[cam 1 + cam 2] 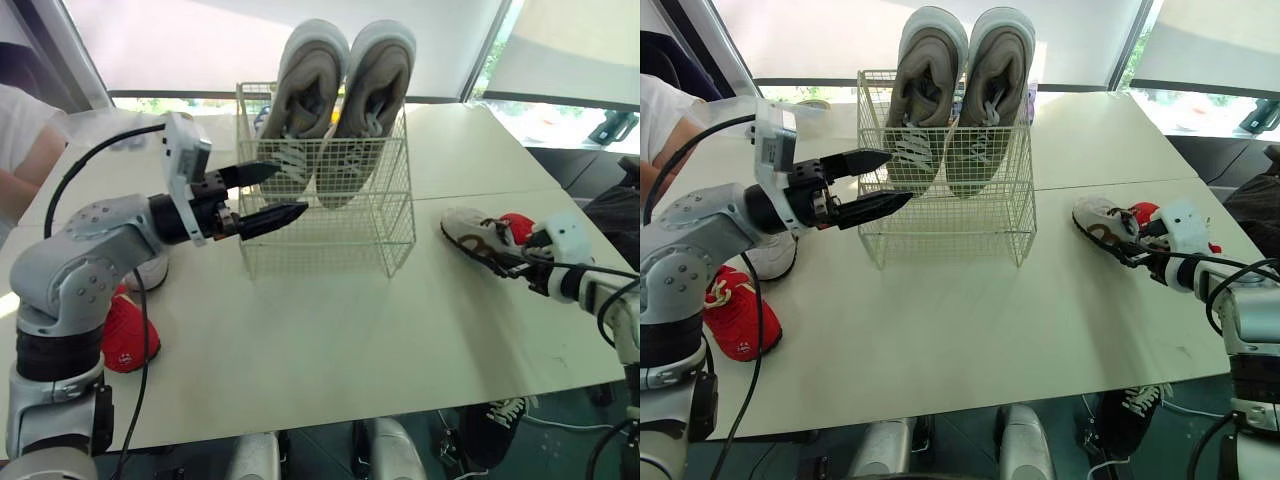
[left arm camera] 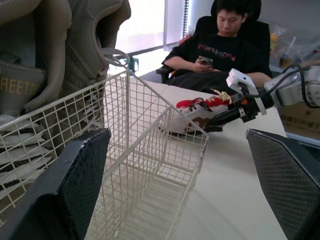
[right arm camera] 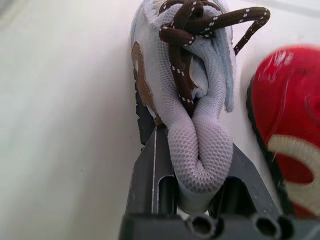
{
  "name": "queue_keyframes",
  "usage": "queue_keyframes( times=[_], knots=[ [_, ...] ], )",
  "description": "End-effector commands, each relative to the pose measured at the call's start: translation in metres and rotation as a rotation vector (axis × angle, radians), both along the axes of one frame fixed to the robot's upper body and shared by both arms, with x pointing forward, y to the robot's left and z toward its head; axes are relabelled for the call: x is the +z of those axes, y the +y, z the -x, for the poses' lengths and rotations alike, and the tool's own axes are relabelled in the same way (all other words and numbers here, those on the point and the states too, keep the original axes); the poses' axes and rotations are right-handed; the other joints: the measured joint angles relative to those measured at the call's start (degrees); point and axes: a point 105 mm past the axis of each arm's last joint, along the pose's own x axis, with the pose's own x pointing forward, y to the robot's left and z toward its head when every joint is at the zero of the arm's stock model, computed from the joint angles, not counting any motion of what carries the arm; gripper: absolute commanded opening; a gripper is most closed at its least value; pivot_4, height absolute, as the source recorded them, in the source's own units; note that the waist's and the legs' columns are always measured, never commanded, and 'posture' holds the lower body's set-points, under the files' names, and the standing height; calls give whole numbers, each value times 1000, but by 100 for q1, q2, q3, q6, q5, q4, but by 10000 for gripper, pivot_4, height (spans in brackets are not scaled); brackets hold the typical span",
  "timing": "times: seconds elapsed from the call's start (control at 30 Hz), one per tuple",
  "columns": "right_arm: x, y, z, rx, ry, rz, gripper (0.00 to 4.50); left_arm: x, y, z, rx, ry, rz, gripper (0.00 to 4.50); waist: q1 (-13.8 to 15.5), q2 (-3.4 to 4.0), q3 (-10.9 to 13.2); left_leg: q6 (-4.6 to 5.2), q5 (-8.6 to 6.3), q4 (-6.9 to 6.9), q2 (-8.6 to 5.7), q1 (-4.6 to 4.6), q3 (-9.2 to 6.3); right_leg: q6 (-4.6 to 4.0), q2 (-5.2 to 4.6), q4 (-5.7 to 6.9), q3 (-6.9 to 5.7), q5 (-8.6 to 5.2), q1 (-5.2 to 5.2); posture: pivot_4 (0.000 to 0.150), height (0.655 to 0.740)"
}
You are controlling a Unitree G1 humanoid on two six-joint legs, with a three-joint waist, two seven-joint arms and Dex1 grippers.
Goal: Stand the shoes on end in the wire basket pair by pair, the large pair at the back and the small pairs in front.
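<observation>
The white wire basket [image 1: 340, 240] stands mid-table with the large grey pair [image 1: 335, 100] upright on end along its back wall; its front half holds nothing. My left gripper [image 1: 290, 188] is open at the basket's front left corner, fingers [image 2: 70, 185] either side of the rim. On the right, my right gripper [image 3: 197, 185] is shut on the heel of a small white shoe with brown laces [image 1: 475, 235], lying on the table. A small red shoe [image 3: 290, 125] lies beside it. Another red shoe [image 1: 125, 335] and a white shoe [image 1: 152, 270] lie by my left arm.
A person's sleeve and arm [image 1: 20, 140] show at the table's left edge, and another person [image 2: 225, 45] sits in a chair beyond the table's right side. A dark shoe [image 1: 490, 425] lies on the floor beyond the near right edge.
</observation>
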Motion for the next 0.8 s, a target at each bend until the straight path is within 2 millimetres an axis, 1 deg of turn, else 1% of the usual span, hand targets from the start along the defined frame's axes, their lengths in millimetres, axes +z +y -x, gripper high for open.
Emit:
queue_keyframes(
  times=[0.03,0.07,0.13,0.2,0.23,0.27,0.33,0.37,0.43,0.47,0.53,0.67,0.8],
  knots=[
    [82,7,-1,44,-273,77,2315,16,-1,1,-35,-29,31,45000,-1,3,2,0,0,0,0,0,0,0,0,0,0,0,-1,1500,7400],
    [92,9,-1,52,-305,91,2315,17,0,1,-39,-22,39,45000,-1,3,2,0,0,0,0,0,0,0,0,0,0,0,-2,1500,7400],
    [135,26,8,159,-433,188,2315,24,1,-1,-68,8,69,45000,5,7,4,0,0,0,0,0,0,0,0,0,0,0,-3,1500,7400],
    [178,49,22,275,-567,260,2315,32,2,-2,-109,47,105,45000,-1,13,8,0,0,-2,0,-5,0,0,0,0,0,-1,-8,1500,7400],
    [195,59,28,325,-618,280,2315,35,3,-2,-135,71,121,45000,-4,18,11,0,0,-2,0,-6,1,0,0,0,0,-1,-11,1500,7400],
    [210,72,36,389,-664,302,2315,39,4,-1,-165,93,138,45000,-5,18,11,0,0,-2,0,-9,2,1,0,1,1,-1,-18,1500,7400],
    [223,92,48,493,-720,325,2315,44,7,-1,-207,138,165,45000,-8,16,9,0,0,-8,1,-8,1,1,1,1,1,-1,-20,1500,7400],
    [229,107,58,580,-754,306,2315,47,10,-1,-236,161,180,45000,-10,11,7,0,0,-11,2,-7,0,1,2,-1,1,-2,-18,1500,7400],
    [236,130,74,722,-793,248,2315,52,13,-1,-276,198,200,45000,-18,11,7,-1,-1,-11,2,-6,0,3,3,-3,1,-3,-14,1500,7400],
    [236,139,79,779,-801,249,2315,55,13,-1,-295,210,206,45000,-17,11,7,-1,-1,-9,2,-6,0,3,2,-2,1,-3,-13,1500,7400],
    [231,152,82,841,-803,277,2315,61,13,-1,-326,225,217,45000,3,11,7,0,0,-4,2,-6,1,3,2,-1,1,-2,-12,1500,7400],
    [221,166,72,880,-831,366,2315,76,14,-1,-370,246,254,45000,2,11,7,0,0,0,-1,-7,0,2,-1,-4,0,-2,-5,1500,7400],
    [208,176,62,918,-849,462,2315,80,13,1,-393,260,255,45000,-15,12,8,-1,0,-1,-1,-6,2,3,-1,3,1,-1,-10,1500,7400]
  ],
)
